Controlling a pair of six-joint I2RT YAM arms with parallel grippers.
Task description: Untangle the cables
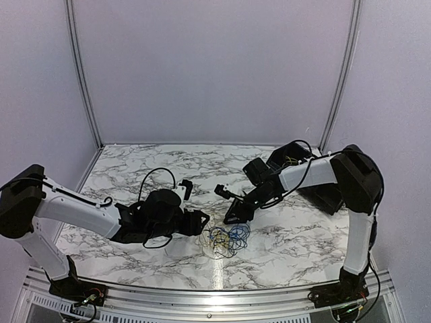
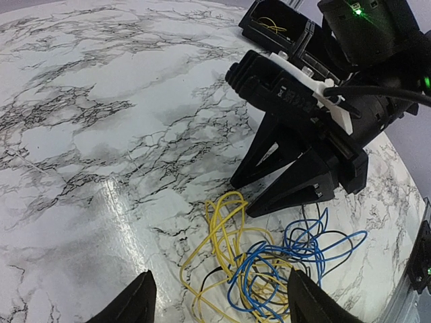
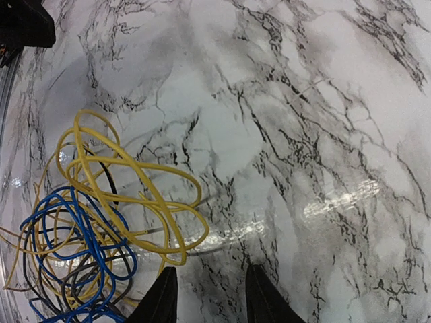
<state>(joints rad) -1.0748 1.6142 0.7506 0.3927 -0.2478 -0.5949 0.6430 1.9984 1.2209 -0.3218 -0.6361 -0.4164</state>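
Your left gripper (image 2: 229, 304) stands wide open and holds nothing. In its wrist view the two black fingertips sit at the bottom corners of the gap, and the near edge of the cables (image 2: 262, 262) lies on the marble between them. I cannot tell whether either pad touches a strand.

Your right gripper (image 3: 210, 299) is partly open. There is a clear gap between its two fingertips, only bare marble shows through it, and nothing is gripped. From the left wrist view, this gripper points steeply down at the table (image 1: 168, 168), with its tips just beside the far side of the tangle, next to the outermost yellow loop.

The cables are one loose heap of yellow, blue and black strands lying flat on the table, between the two grippers and toward the near edge. The yellow loops spread widest on the side away from the arm bases. The blue loops bunch on the right side, threaded over and under the yellow. A few black strands run through the middle.

Further out, behind your right arm, a black bin (image 2: 273, 23) sits at the back right of the table with some thin yellow wire inside it.
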